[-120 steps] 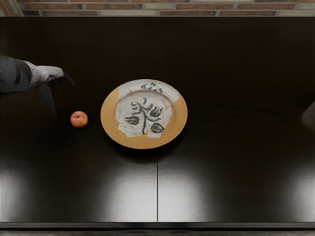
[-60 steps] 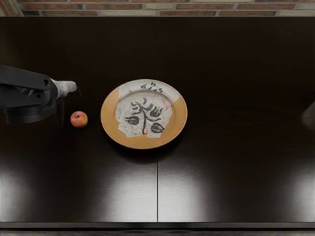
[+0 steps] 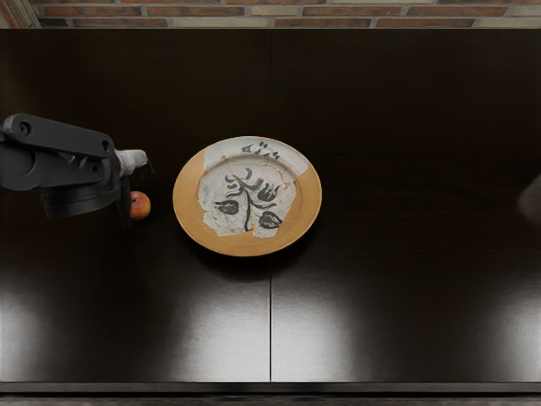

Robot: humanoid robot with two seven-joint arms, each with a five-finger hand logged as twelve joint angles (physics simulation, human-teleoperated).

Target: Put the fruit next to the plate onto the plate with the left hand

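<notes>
Left arm is in from the left edge, dark forearm lying across the counter point(image 3: 380, 296), and the left hand point(image 3: 132, 172) sits right over the fruit. The fingers point(image 3: 125, 207) are dark against the dark top and hard to read, but one hangs straight down, loose and extended, nothing clenched and nothing held.

The apple point(image 3: 141, 205), small and red-orange, rests on the counter just on the far side of that hanging finger from the forearm. Its near edge is covered by the finger and the rest shows clear. Whether finger and apple actually touch, I cannot tell.

Beyond the apple, further out from the fingers, is the plate point(image 3: 188, 211): orange rim, a pale centre with a dark flower painted on it. A narrow strip of counter separates it from the apple. Nothing lies on the plate.

Well away from the fingers, at the right edge, the right hand point(image 3: 532, 199) is only a pale blur. A brick wall point(image 3: 254, 10) runs along the top.
</notes>
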